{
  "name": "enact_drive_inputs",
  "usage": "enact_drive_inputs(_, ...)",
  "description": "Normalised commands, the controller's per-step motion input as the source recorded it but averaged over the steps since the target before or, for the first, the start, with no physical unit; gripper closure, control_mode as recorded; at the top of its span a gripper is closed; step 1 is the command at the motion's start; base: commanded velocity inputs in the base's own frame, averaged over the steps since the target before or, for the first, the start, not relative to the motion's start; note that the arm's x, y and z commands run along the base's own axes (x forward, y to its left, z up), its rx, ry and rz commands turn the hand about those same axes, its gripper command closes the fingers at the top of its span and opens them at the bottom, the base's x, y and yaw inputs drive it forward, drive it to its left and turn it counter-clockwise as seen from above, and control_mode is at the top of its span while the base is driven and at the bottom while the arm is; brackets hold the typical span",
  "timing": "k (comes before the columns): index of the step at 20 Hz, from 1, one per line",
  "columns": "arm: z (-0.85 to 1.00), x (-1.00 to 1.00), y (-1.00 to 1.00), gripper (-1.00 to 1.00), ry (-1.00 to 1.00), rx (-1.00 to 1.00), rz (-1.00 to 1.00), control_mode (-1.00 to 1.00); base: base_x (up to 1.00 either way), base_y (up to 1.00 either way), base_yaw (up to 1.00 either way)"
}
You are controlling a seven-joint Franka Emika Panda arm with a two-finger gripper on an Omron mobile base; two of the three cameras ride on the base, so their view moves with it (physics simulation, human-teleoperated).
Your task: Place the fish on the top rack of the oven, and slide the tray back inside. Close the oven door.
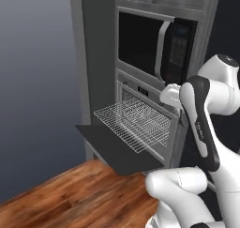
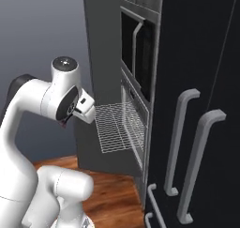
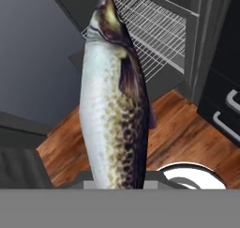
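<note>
The gripper (image 2: 65, 123) is clamping the fish (image 3: 115, 100), its jaws pressed in on the body. In the hand view the fish is rising straight out from between the jaws, pale belly and speckled flank showing, dark back turned to one side, head at the far end. The fingertips themselves are hidden under it.

Just beyond the fish's head, the rack (image 1: 133, 121) is sticking out of the oven (image 1: 140, 92) over the door (image 1: 110, 145), which is lying open and flat. The fish is hanging apart from the rack, not touching it. In the right base view the rack (image 2: 112, 127) is sitting just ahead of the hand, lower than it.

Below the jaws, wood floor (image 3: 178, 133) is showing. Farther off, above the oven, a black microwave (image 1: 154, 44) is sitting closed. Past the jaws to the side, dark cabinet fronts with pale handles (image 2: 206, 163) are standing.
</note>
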Motion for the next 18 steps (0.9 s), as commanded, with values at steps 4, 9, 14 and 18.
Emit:
enact_drive_inputs(4,0.0,0.0,0.0,1.0,0.0,0.0,0.0,1.0,0.84,-0.2,0.0)
enact_drive_inputs(9,0.0,0.0,0.0,1.0,0.0,0.0,0.0,1.0,0.94,0.0,0.0)
enact_drive_inputs(14,0.0,0.0,0.0,1.0,0.0,0.0,0.0,1.0,0.68,0.1,0.0)
enact_drive_inputs(18,-0.29,0.03,0.1,1.0,0.13,-0.02,0.03,-1.0,0.0,0.0,0.0)
